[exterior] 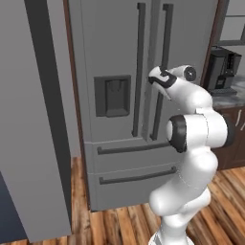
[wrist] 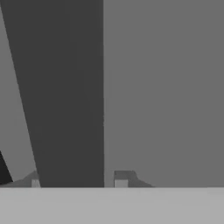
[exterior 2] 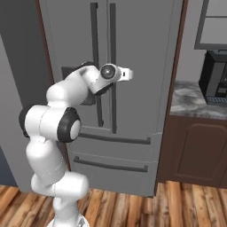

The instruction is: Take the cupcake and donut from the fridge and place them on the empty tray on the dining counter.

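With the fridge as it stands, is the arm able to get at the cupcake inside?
Probably not yet: both fridge doors are closed. The end effector is shut on the right door's handle, so opening comes first.

Both doors of the grey fridge (exterior: 119, 72) are shut, a flat wall barring any reach inside. Two dark vertical handles (exterior 2: 103, 66) stand side by side at the centre seam with a thin gap behind each. To the right, a coffee machine (exterior 2: 216, 77) crowds the countertop (exterior 2: 190, 104).
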Controlling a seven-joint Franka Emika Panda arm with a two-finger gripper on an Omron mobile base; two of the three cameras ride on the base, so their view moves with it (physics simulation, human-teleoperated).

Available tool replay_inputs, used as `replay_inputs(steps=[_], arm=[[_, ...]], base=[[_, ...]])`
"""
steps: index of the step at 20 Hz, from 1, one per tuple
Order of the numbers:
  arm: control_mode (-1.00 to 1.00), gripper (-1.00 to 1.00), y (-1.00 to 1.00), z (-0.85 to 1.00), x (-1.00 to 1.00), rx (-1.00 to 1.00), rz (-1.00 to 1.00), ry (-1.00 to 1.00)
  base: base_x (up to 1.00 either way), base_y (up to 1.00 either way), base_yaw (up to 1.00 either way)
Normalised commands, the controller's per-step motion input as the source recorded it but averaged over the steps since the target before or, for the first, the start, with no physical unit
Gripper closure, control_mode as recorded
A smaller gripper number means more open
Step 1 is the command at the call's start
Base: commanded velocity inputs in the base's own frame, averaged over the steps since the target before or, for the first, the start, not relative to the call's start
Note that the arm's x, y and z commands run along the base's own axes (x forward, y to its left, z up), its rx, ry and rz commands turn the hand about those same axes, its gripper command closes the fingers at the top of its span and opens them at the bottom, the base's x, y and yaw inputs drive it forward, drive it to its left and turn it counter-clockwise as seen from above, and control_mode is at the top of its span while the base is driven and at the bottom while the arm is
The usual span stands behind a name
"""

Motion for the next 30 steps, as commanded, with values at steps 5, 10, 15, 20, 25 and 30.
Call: replay_inputs(steps=[5, 10, 15, 20, 25, 30], arm=[[-1.00, 1.00, -0.95, 0.00, -0.95, 0.00, 0.00, 0.03], [-1.00, 1.00, -1.00, 0.00, -0.98, 0.00, 0.00, 0.00], [-1.00, 1.00, -1.00, 0.00, -0.81, 0.01, 0.00, 0.00], [-1.00, -1.00, -0.45, 0.00, -0.26, 0.00, 0.00, 0.01], [-1.00, -1.00, -0.39, 0.08, -0.53, 0.00, -0.06, 0.02], [-1.00, -1.00, -0.50, 0.00, -0.33, 0.00, -0.32, -0.02]], base=[[0.00, 0.00, 0.00], [0.00, 0.00, 0.00], [0.00, 0.00, 0.00], [0.00, 0.00, 0.00], [0.00, 0.00, 0.00], [0.00, 0.00, 0.00]])
